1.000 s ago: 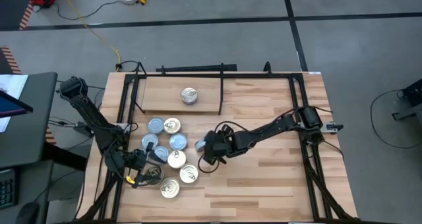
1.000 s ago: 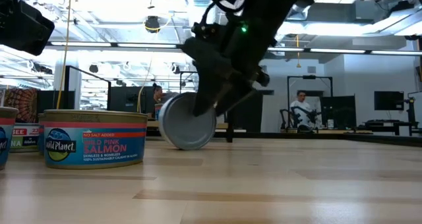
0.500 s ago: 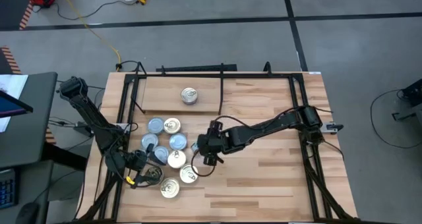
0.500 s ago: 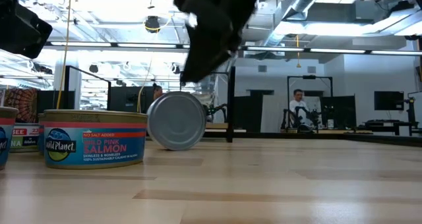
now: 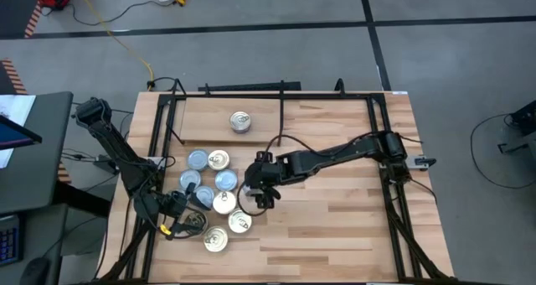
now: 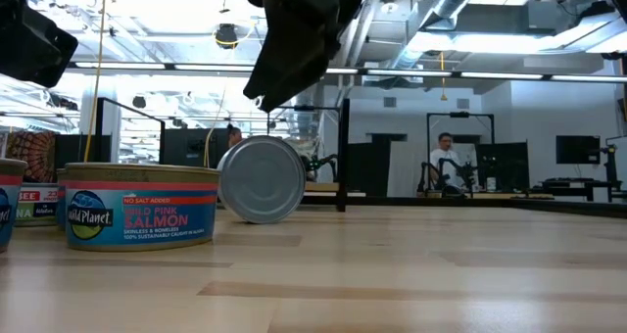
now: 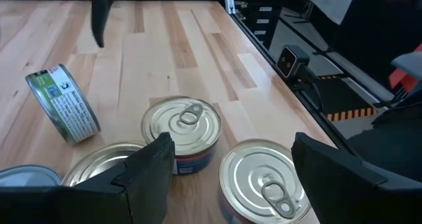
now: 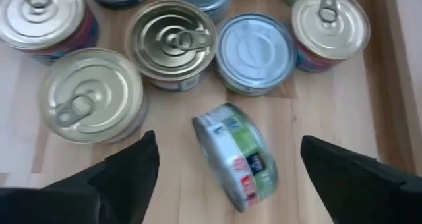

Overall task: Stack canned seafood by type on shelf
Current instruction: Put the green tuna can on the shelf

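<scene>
Only one small round tin with a shiny pull-tab top (image 5: 240,121) stands on the light wooden shelf board with its thin black frame (image 5: 201,109), at the table's far side. The rest, roughly nine flat tins with bluish-grey or gold tops (image 5: 219,181), sit clustered on the butcher-block table (image 5: 335,226) just near of the shelf, so I'd say the sorting has barely begun. One green-labelled tin (image 8: 236,155) rests tipped on its edge, apart from the fingers. The right gripper (image 5: 258,189) hovers over it, jaws spread wide and empty. The left gripper (image 7: 227,168) waits at the cluster's near-left edge, jaws wide, holding nothing.
</scene>
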`<action>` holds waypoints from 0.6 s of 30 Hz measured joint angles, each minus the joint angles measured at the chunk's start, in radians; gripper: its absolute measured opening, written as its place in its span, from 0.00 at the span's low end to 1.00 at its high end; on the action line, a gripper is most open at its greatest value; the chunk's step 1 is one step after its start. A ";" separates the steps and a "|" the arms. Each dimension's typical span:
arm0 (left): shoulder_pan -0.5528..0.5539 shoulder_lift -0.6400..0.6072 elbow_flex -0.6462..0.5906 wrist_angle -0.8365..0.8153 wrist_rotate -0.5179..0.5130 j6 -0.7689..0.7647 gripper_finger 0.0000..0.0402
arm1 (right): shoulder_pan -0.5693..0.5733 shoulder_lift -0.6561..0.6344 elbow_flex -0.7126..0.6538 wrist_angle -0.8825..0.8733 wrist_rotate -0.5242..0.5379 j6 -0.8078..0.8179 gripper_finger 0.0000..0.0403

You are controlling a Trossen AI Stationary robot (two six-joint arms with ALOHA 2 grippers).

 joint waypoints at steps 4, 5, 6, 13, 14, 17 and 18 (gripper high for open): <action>0.000 0.000 0.000 0.000 -0.008 0.008 0.72 | -0.018 0.000 0.000 0.003 -0.001 -0.043 0.96; 0.000 0.000 0.000 0.000 -0.008 0.008 0.72 | -0.023 0.000 0.000 0.002 -0.011 -0.047 0.96; 0.000 0.000 0.000 0.000 -0.008 0.008 0.72 | -0.026 0.000 0.000 0.003 -0.024 -0.048 0.96; 0.000 0.000 0.000 0.000 -0.077 0.019 0.72 | -0.028 0.002 -0.037 0.038 -0.060 -0.053 0.96; 0.000 0.000 0.000 0.002 -0.109 0.013 0.72 | -0.027 0.002 -0.039 0.037 -0.060 -0.054 0.96; 0.012 0.000 0.000 0.024 -0.221 -0.004 0.72 | -0.021 0.001 -0.051 0.034 -0.047 -0.072 0.96; 0.029 0.000 0.001 0.031 -0.248 -0.005 0.72 | -0.021 0.001 -0.054 0.020 -0.035 -0.074 0.96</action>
